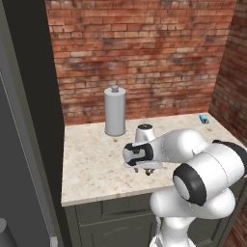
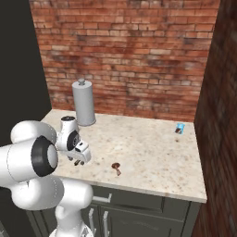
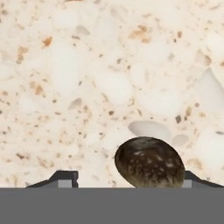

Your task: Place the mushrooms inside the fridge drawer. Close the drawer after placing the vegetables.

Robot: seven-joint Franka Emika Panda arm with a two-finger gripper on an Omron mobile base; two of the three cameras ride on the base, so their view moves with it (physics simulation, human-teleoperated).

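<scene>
We see even, soft rendered light in both base views, bright on the tabletop (image 1: 96,159) and the brick wall (image 1: 144,53), with no hard glare. The canister (image 1: 115,112) throws only a faint shadow at its foot. The far left falls into deep dark, and the right wall is dim. The arm (image 1: 207,173) carries gentle shading and mild highlights. All edges are a little soft and blocky, without lens distortion. In the hand view the stone is bright and smeared, and the dark mushroom (image 3: 149,162) shows small pale flecks of sheen.
</scene>
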